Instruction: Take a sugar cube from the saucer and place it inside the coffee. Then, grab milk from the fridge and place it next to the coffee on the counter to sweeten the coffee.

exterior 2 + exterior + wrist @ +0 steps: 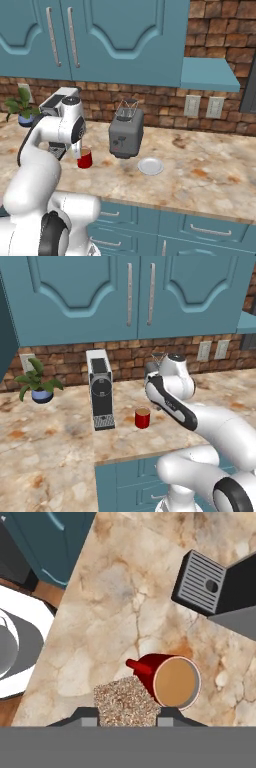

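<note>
My gripper (126,718) is shut on a speckled brown sugar cube (126,701), which sits between the two fingertips. The cube hangs just beside the coffee (172,681), a red cup with light brown liquid, and overlaps the cup's side in the hand view. The cup (142,418) stands on the counter (50,436) to the right of the coffee machine. From the right base camera my hand (76,150) hovers right by the cup (85,160). The white saucer (150,166) lies farther right, past the toaster. The milk and the fridge are out of view.
The black-and-white coffee machine (101,388) stands just left of the cup, its grated drip tray (200,582) close by. A grey toaster (126,132) sits between cup and saucer. A potted plant (37,383) is at the far left. The counter's front edge (55,607) runs above teal cabinets.
</note>
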You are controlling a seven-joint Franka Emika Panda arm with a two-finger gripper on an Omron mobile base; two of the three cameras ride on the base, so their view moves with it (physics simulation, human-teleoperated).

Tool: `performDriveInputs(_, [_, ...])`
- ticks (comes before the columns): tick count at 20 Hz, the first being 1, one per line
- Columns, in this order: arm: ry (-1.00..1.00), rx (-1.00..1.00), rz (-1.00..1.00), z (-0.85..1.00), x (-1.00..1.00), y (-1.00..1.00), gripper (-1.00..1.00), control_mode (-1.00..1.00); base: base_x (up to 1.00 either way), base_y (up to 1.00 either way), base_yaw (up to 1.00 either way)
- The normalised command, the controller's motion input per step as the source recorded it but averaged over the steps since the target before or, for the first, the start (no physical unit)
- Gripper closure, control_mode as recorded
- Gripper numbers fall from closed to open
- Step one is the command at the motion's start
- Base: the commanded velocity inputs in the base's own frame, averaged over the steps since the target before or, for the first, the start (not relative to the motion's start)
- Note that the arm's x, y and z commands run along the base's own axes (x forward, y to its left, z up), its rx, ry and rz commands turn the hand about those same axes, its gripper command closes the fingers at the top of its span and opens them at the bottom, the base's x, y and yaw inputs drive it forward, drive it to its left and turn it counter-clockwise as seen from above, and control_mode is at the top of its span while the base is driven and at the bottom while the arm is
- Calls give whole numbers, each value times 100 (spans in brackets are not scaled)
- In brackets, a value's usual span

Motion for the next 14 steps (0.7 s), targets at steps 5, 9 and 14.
performDriveInputs(5, [0,0,0,-18,31,0,100,-100,0,0,0])
performDriveInputs(9, [0,0,0,-20,29,0,100,-100,0,0,0])
performDriveInputs(14, [0,-1,0,-24,28,10,100,-100,0,0,0])
